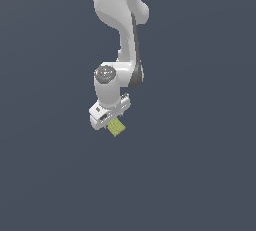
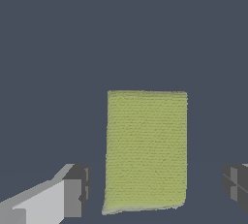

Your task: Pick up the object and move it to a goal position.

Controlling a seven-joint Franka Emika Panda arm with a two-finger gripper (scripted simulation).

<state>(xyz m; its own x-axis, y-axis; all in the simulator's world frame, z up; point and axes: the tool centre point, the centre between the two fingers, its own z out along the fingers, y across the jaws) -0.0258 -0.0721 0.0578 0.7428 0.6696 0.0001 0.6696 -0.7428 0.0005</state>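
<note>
The object (image 2: 146, 150) is a flat yellow-green block with a fine grid texture, lying on the dark grey floor. It lies between the fingers of my gripper (image 2: 156, 186), which is open, with a gap on each side of the block. One dark fingertip (image 2: 77, 189) is on one side and the other fingertip (image 2: 236, 184) is at the frame's edge. In the exterior view the object (image 1: 116, 127) pokes out from under the white gripper hand (image 1: 107, 111). No goal position marker shows in either view.
The white arm (image 1: 122, 30) comes down from the top of the exterior view. A plain dark grey floor (image 1: 200, 165) fills everything else in view.
</note>
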